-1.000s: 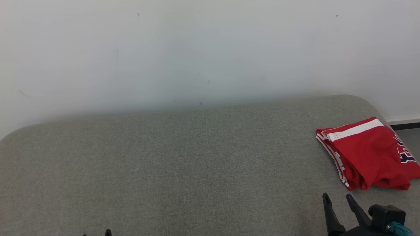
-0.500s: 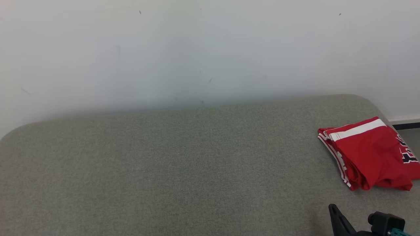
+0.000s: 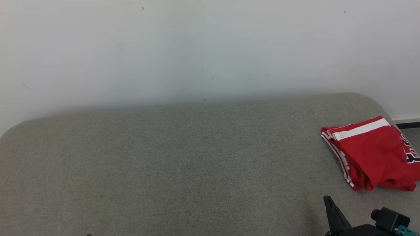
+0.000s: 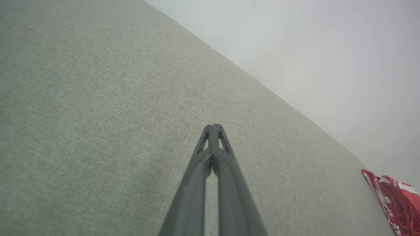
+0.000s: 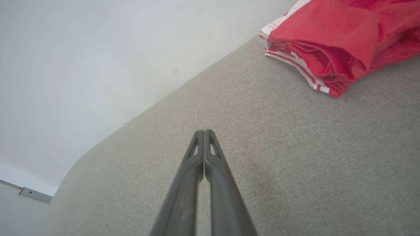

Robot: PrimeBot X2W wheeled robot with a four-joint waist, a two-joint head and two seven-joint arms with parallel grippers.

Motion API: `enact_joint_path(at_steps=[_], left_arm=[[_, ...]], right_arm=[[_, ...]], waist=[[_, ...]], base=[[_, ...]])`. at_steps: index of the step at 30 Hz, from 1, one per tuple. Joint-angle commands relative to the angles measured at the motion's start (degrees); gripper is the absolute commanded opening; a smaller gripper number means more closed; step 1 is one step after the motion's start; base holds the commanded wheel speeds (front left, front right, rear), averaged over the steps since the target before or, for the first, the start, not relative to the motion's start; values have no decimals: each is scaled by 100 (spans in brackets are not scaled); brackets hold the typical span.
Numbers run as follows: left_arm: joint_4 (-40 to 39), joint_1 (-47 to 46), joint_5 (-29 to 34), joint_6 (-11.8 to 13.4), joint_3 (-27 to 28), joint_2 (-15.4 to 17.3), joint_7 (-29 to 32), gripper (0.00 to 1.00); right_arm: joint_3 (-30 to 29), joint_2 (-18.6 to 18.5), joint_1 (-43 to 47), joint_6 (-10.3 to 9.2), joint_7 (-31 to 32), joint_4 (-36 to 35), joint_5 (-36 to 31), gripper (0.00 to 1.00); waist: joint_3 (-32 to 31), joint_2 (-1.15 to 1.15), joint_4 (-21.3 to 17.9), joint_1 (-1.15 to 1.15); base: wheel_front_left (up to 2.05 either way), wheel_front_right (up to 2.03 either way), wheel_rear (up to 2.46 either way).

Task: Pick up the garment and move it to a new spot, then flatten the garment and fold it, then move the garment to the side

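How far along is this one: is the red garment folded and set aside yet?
Done: the red garment lies folded at the right end of the grey cushion. In hand: nothing; the left hand and right hand are both shut, empty and apart from it. Left: apparently nothing.

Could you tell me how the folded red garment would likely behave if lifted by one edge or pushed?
The red garment is soft, layered cloth, so it would probably sag and unfold. It looks light for its size. On the coarse grey cushion, a push would likely bunch it rather than slide it.
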Motion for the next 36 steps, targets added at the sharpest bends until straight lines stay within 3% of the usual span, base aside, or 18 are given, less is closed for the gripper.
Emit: enact_joint_path(at_steps=[1,36], left_arm=[[-116,-187,-217,-10,58,1,51,0],[-311,-566,-2488,-78,496,-102,857,0]], right_arm=[[28,-9,-190,-2,-31,-55,235,0],[273,-13,-631,-6,-188,234,2851,0]], waist=[[8,0,7,0],[172,0,155,0]], base=[[0,0,0],[0,0,0]])
